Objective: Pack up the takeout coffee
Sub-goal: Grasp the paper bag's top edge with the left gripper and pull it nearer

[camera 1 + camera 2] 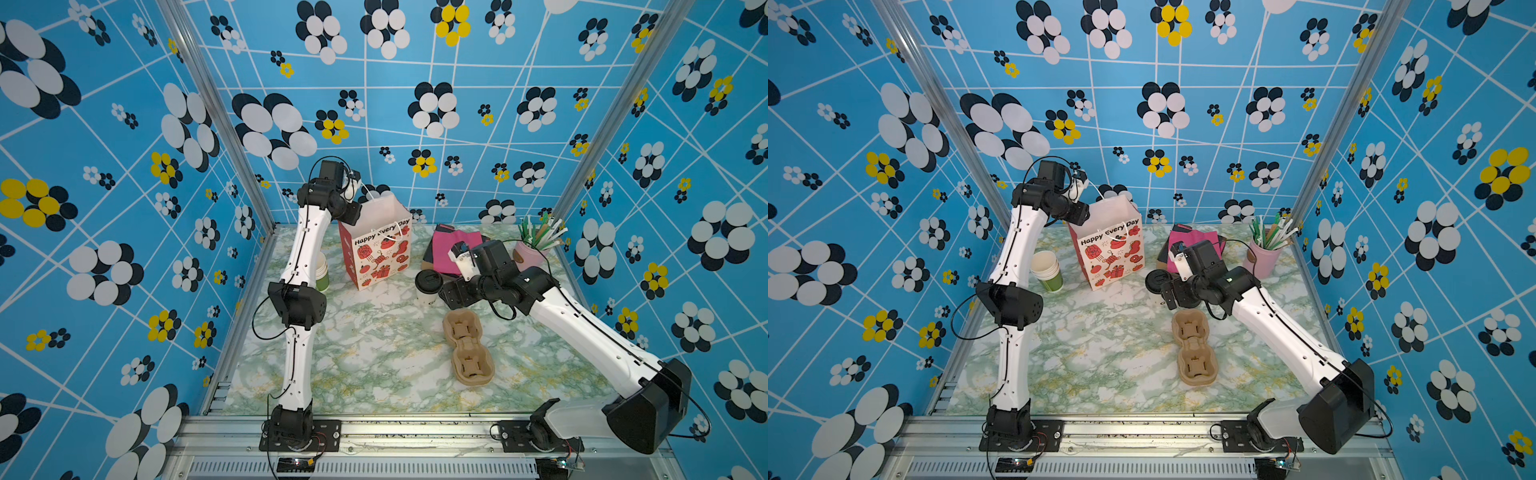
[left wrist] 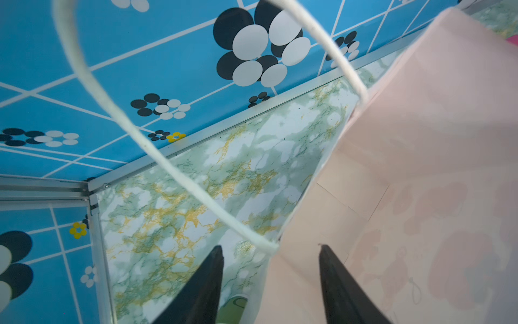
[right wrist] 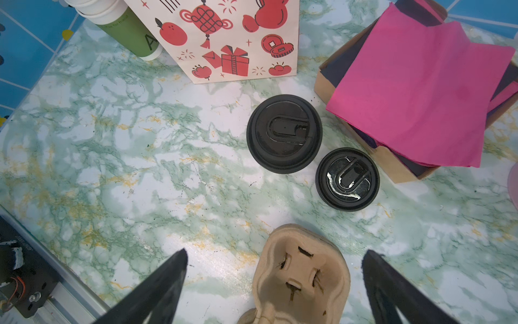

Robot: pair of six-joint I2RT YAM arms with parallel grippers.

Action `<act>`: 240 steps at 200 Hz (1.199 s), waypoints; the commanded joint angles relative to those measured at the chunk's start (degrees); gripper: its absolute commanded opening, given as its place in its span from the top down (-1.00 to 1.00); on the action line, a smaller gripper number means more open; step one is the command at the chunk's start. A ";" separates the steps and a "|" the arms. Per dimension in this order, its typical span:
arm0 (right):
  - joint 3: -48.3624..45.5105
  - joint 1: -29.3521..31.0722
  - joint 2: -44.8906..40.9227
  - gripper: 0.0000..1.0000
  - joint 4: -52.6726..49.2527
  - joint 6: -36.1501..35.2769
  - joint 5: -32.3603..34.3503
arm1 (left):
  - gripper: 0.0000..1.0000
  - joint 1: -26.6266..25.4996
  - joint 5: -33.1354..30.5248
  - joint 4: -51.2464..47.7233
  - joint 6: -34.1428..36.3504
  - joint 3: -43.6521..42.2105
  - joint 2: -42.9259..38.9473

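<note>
left gripper (image 2: pixel 270 246) is up at the rim of the gift bag (image 1: pixel 380 249), fingers apart with the bag's wall running between them, one outside and one inside, not pinching it as far as i can see. right gripper (image 3: pixel 275 251) is spread wide, holding nothing, above one end of the cardboard cup carrier (image 1: pixel 467 345). takeout coffee (image 1: pixel 428 286) stands upright on the table (image 1: pixel 374 353), just right of the bag, mid-frame in both top views, loose black lid (image 3: pixel 347 179) beside it.

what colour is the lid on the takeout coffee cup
Black. The lid of the takeout coffee shows best in the right wrist view.
</note>
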 commanded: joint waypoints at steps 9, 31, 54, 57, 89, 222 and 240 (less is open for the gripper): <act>-0.39 0.14 0.51 -0.98 0.67 0.81 0.44 | 0.31 0.70 0.28 0.74 -1.36 1.47 1.27; -0.78 0.18 0.74 -0.98 1.15 1.04 0.01 | 0.66 0.81 0.95 0.06 -3.09 1.51 0.34; -1.01 0.18 1.09 -0.99 1.67 1.17 -0.39 | 0.89 0.78 3.33 -1.25 -6.16 1.46 -1.40; -1.18 0.18 1.15 -0.98 1.71 1.16 -0.44 | 0.92 0.79 3.67 -1.52 -6.65 1.47 -1.65; -1.10 0.19 1.18 -0.98 2.28 1.03 -0.66 | 1.00 0.65 8.65 -4.80 -9.87 1.31 -4.17; -1.26 0.18 -1.36 -0.98 3.86 0.47 -1.66 | 1.00 -3.90 6.69 10.18 -18.92 -51.01 -43.37; -1.47 0.18 -1.88 -0.98 3.80 0.13 -1.45 | 1.00 -4.04 6.39 14.14 -19.08 -59.50 -50.62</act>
